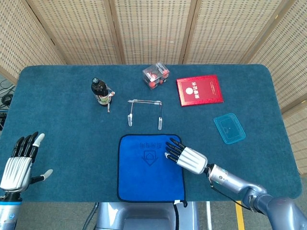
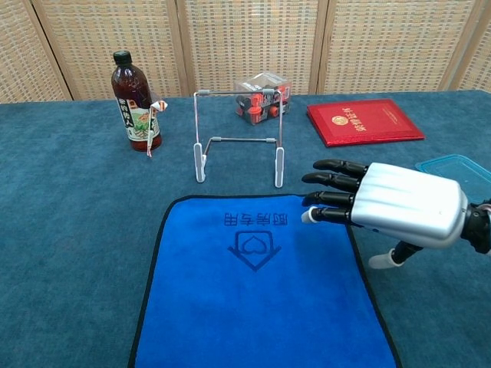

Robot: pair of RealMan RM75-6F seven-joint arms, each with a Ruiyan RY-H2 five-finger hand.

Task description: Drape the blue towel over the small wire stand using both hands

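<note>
The blue towel (image 1: 150, 166) (image 2: 257, 287) lies flat at the table's front edge, black-trimmed, with a printed logo. Just behind it stands the small wire stand (image 1: 144, 112) (image 2: 238, 138), upright and bare. My right hand (image 1: 184, 156) (image 2: 387, 202) hovers open over the towel's far right corner, fingers stretched toward the left, holding nothing. My left hand (image 1: 20, 160) is open at the front left, well away from the towel, and shows only in the head view.
A dark bottle (image 1: 100, 92) (image 2: 136, 101) stands left of the stand. Behind it sits a clear box (image 1: 155, 75) (image 2: 262, 96). A red booklet (image 1: 199, 89) (image 2: 364, 120) and a blue lid (image 1: 229, 128) (image 2: 460, 165) lie to the right.
</note>
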